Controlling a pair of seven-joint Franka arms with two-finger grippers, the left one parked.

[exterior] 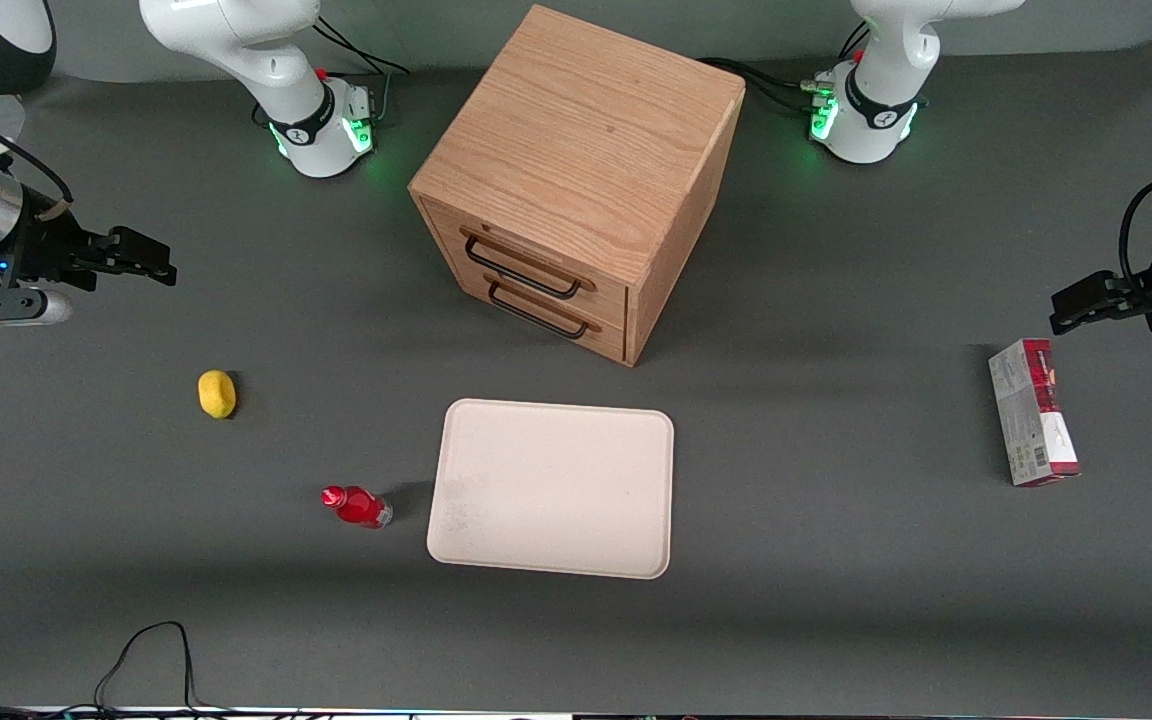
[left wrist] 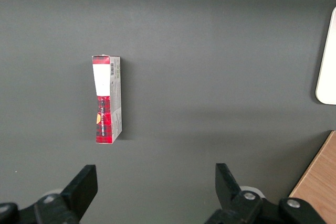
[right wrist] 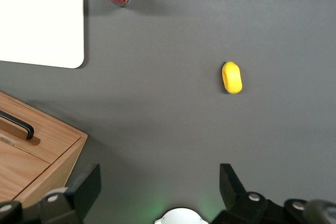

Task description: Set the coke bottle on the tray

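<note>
Coke bottle (exterior: 357,506), tiny, red w/ red cap & clear base, sits on the dark grey table (exterior: 836,620) just beside the large flat cream-white rectangular tray (exterior: 553,487), not touching it, standing upright; not on it yet. Tray has rounded corners & a low rim, nothing on it, lies in front of the wooden two-drawer cabinet (exterior: 576,180). Right arm's black two-finger gripper (exterior: 141,262) hangs above the table at the working arm's end, well apart from the bottle, fingers spread w/ nothing between them. Small yellow lemon-like lump (exterior: 217,393) lies between gripper & bottle. Red-and-grey carton (exterior: 1033,425) lies flat toward the parked arm's end.
</note>
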